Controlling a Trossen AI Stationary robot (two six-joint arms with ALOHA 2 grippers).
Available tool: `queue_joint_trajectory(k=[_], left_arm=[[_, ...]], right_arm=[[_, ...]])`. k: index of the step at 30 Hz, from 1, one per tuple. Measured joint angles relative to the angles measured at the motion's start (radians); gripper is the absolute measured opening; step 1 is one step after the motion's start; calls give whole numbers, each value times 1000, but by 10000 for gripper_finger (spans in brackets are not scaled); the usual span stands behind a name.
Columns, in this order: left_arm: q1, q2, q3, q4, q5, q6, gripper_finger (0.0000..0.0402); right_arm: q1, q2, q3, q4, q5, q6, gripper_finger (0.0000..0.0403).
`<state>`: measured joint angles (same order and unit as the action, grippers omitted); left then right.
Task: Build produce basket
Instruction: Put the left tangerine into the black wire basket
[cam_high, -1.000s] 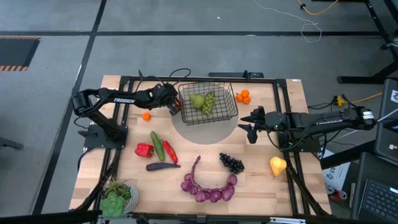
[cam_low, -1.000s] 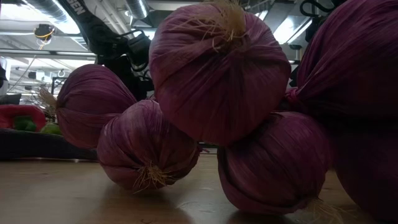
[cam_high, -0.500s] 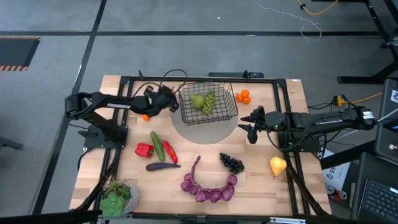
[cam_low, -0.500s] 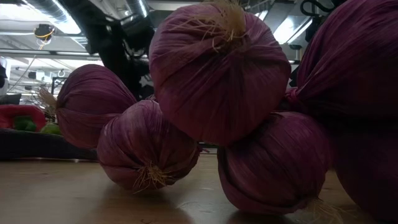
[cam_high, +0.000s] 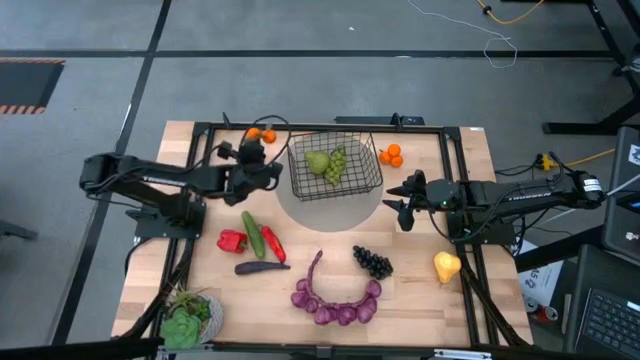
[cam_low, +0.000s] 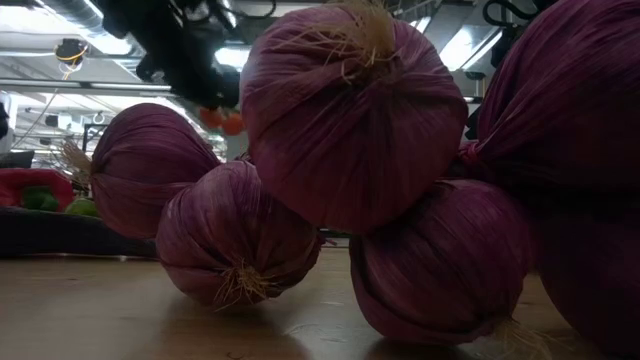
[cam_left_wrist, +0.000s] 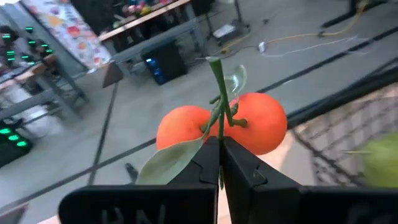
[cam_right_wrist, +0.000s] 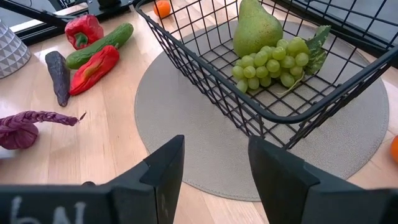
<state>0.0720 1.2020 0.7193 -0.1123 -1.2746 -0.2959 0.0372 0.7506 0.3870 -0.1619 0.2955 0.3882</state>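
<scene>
Moved: left gripper (cam_high: 252, 148) pulled back from basket (cam_high: 335, 166), lifting oranges (cam_left_wrist: 222, 127).
Left grip: clenched on orange stem.
Right gripper (cam_right_wrist: 214, 163): slightly parted, empty.

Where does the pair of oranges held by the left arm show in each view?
High: oranges left of the basket.
Low: small, upper left, behind the onions.
Left wrist: centre, stem in shut jaws.
Right wrist: out of view.
Shared landmark: basket.
</scene>
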Motion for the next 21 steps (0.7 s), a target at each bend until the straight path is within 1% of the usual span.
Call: queue_joint_trajectory(k=[2, 5, 9, 11, 14, 18, 19, 21], left_arm=[[-34, -15, 0, 40, -1, 22, 0], [-81, -17, 0, 147, 8, 96, 0], [-131, -11, 0, 343, 72, 236, 0], [-150, -10, 0, 418, 120, 300, 0], [-168, -11, 0, 507, 221, 356, 0], [-167, -10, 0, 535, 431, 399, 0], [-163, -10, 0, 534, 464, 398, 0], [-155, -9, 0, 535, 481, 376, 0]], right_arm=[[0, 0, 0, 0, 0, 0, 181], [0, 0, 0, 0, 0, -1, 181], [0, 0, 0, 0, 0, -3, 181], [0, 0, 0, 1, 0, -3, 181], [0, 0, 0, 1, 0, -4, 181], [0, 0, 0, 1, 0, -4, 181], [0, 0, 0, 1, 1, -4, 181], [0, 0, 0, 1, 0, -4, 181]])
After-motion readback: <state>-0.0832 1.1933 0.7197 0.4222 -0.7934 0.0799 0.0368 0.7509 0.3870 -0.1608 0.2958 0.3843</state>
